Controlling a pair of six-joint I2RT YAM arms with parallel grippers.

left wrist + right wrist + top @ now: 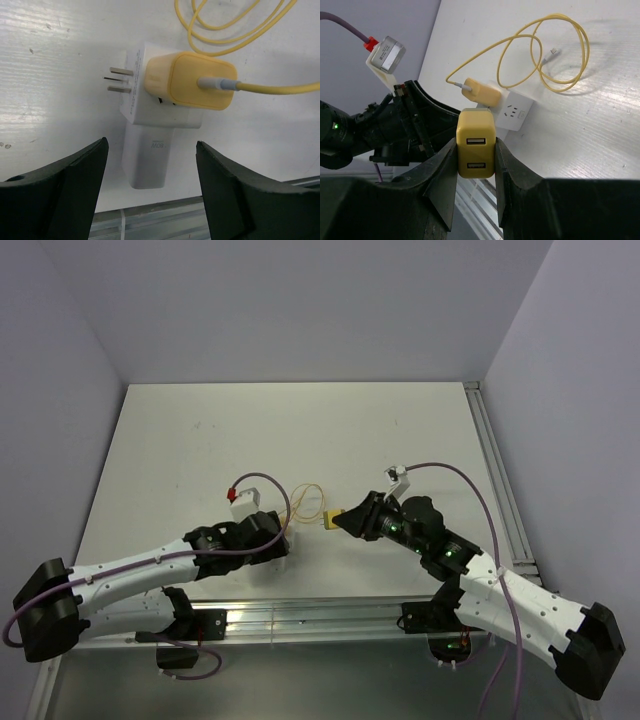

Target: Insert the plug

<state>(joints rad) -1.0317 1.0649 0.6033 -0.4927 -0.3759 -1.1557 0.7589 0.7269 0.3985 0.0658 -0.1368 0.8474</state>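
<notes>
The plug (476, 131) is a small yellow block with two USB slots and no wire. My right gripper (476, 152) is shut on its sides and holds it above the table, just right of the white socket block (516, 113). In the top view the plug (330, 519) sticks out of the right gripper (346, 521) toward the left arm. My left gripper (151, 145) is open. Its fingers straddle the near end of the white socket block (150, 130) without touching it. Another yellow charger (196, 80), with a yellow cable (235, 30), sits plugged into that block.
The yellow cable loop (310, 497) lies on the table behind the block. Metal prongs (120, 82) stick out of the block's left side. An aluminium rail (300, 615) runs along the near edge and another rail (495, 470) along the right edge. Grey walls enclose the table.
</notes>
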